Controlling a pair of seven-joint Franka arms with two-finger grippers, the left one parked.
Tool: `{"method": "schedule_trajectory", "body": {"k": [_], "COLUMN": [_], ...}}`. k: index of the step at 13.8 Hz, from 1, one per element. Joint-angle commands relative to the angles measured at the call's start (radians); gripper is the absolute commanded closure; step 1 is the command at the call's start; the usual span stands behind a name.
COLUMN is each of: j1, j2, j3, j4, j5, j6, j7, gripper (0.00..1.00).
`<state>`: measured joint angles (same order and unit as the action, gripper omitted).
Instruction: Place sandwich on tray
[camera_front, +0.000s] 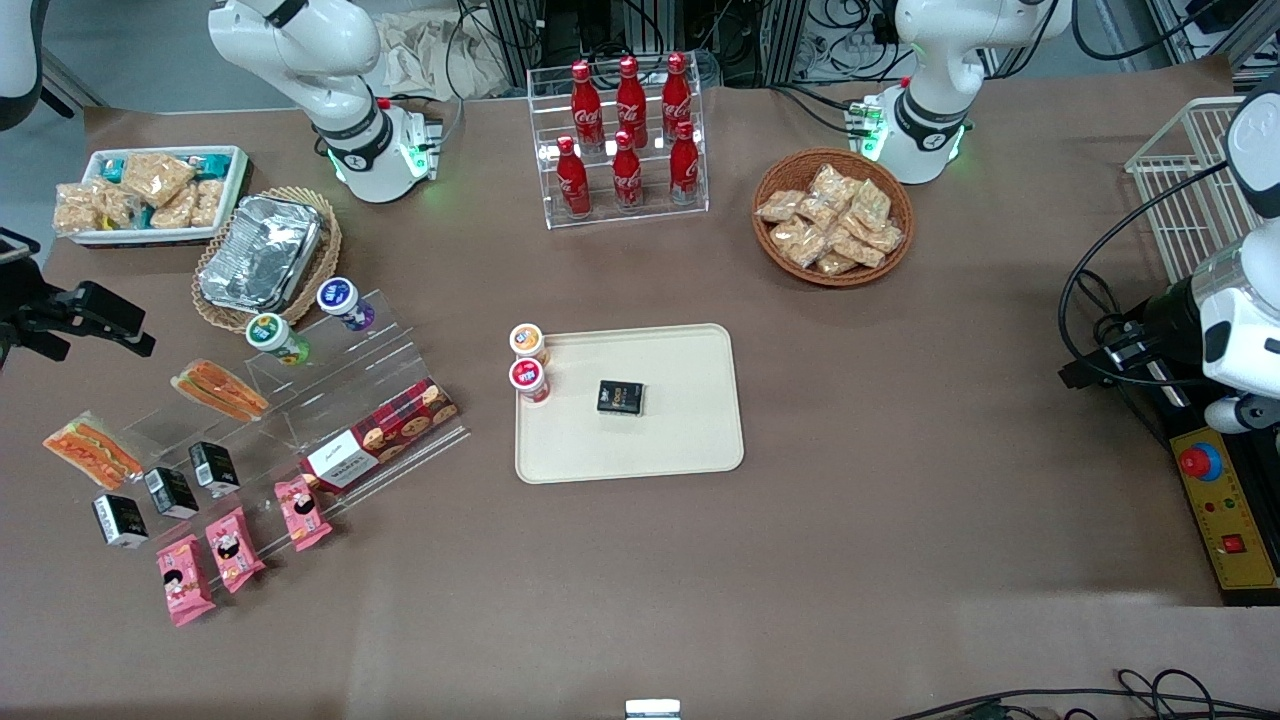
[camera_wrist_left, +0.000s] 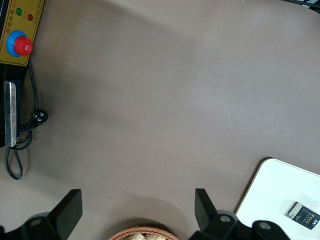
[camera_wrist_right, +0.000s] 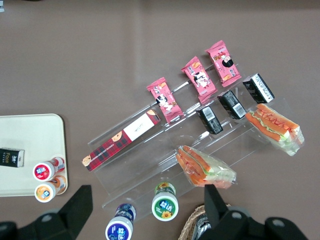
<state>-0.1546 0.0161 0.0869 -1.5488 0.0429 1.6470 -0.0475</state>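
Observation:
Two wrapped sandwich wedges lie at the working arm's end of the table. One sandwich (camera_front: 220, 390) (camera_wrist_right: 205, 167) rests on the clear acrylic step stand (camera_front: 340, 400). The near-identical second wedge (camera_front: 92, 450) (camera_wrist_right: 275, 127) also lies on the stand, nearer the front camera. The cream tray (camera_front: 690, 440) (camera_wrist_right: 25, 135) (camera_wrist_left: 280, 185) sits mid-table. It holds a black box (camera_front: 620, 397) and two small capped bottles (camera_front: 529, 362). My right gripper (camera_front: 75, 325) (camera_wrist_right: 147, 200) hangs open and empty high above the stand, holding nothing.
The stand also carries a cookie box (camera_front: 380, 440), two bottles (camera_front: 345, 303), black cartons (camera_front: 170, 490) and pink snack packs (camera_front: 235, 548). A foil container in a basket (camera_front: 262, 255), a white snack bin (camera_front: 150, 195), a cola rack (camera_front: 625, 140) and a snack basket (camera_front: 833, 215) stand farther from the camera.

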Motion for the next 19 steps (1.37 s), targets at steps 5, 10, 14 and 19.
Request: {"method": "schedule_trajectory", "body": {"k": [5, 10, 14, 19], "j1": [-0.01, -0.005, -0.01, -0.014], "j2": [-0.002, -0.001, 0.005, 0.036], "j3": [0.007, -0.027, -0.044, -0.074], "j4": [0.003, 0.001, 0.001, -0.001], "j5": [-0.015, -0.015, -0.04, -0.101], "j6": [-0.015, -0.052, -0.044, -0.021], "j7": [-0.012, -0.02, -0.073, -0.222], "gripper": [0.01, 0.01, 0.01, 0.01]}}
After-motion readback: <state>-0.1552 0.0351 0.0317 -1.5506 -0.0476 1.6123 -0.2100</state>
